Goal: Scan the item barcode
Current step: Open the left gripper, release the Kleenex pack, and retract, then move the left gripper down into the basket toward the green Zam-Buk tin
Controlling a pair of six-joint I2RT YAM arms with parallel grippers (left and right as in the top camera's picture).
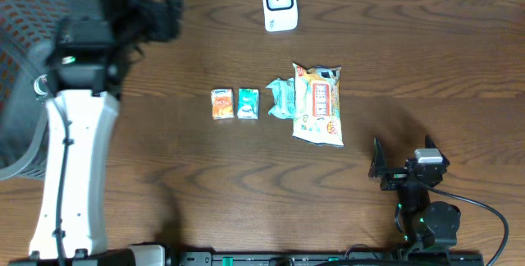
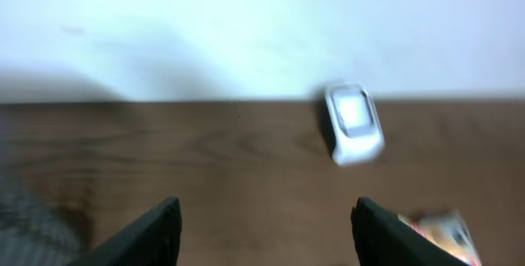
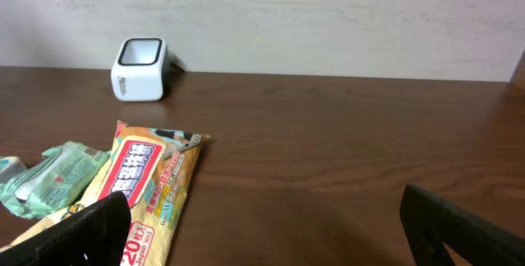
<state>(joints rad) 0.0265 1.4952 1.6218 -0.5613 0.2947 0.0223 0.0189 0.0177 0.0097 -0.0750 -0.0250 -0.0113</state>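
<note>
Four items lie in a row mid-table: a small orange packet [image 1: 221, 103], a small green packet [image 1: 248, 103], a teal pack [image 1: 281, 98] and a large yellow wipes pack [image 1: 318, 104] [image 3: 139, 192]. The white barcode scanner [image 1: 279, 3] [image 2: 354, 123] [image 3: 139, 57] stands at the far edge. My left gripper [image 1: 168, 16] [image 2: 267, 217] hovers at the far left, open and holding nothing, pointed toward the scanner. Near the front right, my right gripper [image 1: 379, 167] [image 3: 262, 217] is open and holds nothing, with the wipes pack ahead on its left.
A dark mesh basket [image 1: 20, 77] sits on the table's left side, beside the left arm. The left wrist view is blurred; a corner of the wipes pack [image 2: 439, 231] shows behind its right finger. A pale wall runs behind the table's far edge.
</note>
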